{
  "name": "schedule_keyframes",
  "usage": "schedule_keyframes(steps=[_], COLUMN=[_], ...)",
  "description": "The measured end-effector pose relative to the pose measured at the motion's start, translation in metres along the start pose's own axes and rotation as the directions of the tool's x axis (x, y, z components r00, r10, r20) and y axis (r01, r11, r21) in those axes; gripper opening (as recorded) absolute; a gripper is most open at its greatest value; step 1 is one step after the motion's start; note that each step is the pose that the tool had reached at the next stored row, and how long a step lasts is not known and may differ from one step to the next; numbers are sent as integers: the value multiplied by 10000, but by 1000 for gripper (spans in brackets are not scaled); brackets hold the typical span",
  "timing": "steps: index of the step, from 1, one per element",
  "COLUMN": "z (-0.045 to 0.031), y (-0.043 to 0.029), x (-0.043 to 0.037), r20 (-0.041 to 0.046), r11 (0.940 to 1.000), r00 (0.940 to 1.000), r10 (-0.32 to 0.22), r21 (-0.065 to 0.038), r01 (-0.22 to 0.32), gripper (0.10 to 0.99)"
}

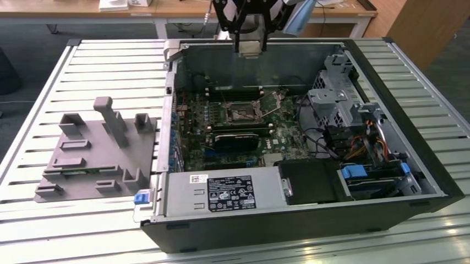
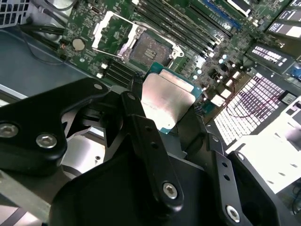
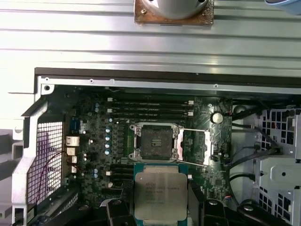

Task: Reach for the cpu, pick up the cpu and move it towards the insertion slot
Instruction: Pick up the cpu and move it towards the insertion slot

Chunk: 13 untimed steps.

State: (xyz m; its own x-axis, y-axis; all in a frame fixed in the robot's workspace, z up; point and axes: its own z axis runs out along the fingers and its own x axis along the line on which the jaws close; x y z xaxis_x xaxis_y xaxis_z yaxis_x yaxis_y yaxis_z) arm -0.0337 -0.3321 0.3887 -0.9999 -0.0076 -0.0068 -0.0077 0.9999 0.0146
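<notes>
One flat, shiny square cpu between black jaws

Work surface: I'm looking at a slatted metal table, pale silver ribs running across it in the exterior view.

On the exterior view's left: a grey plastic plate with upright blocks lies flat on the slats, just beside the case.

Centre and the exterior view's right: an open computer case lies on its side on the table, its black wall toward the camera, the green motherboard facing up inside.

Far edge: in the first wrist view I see the same slats beyond the case rim, with a rusty-edged base plate sitting on them.
</notes>
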Motion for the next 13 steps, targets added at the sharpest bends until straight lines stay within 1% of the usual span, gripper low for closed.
schedule_keyframes(steps=[6,13], z=[4,6], y=[7,7], x=[-49,-70], r20=[0,0], r11=[10000,10000], r00=[10000,10000], r10=[-1,0], r21=[0,1], r01=[1,0], gripper=[541,541])
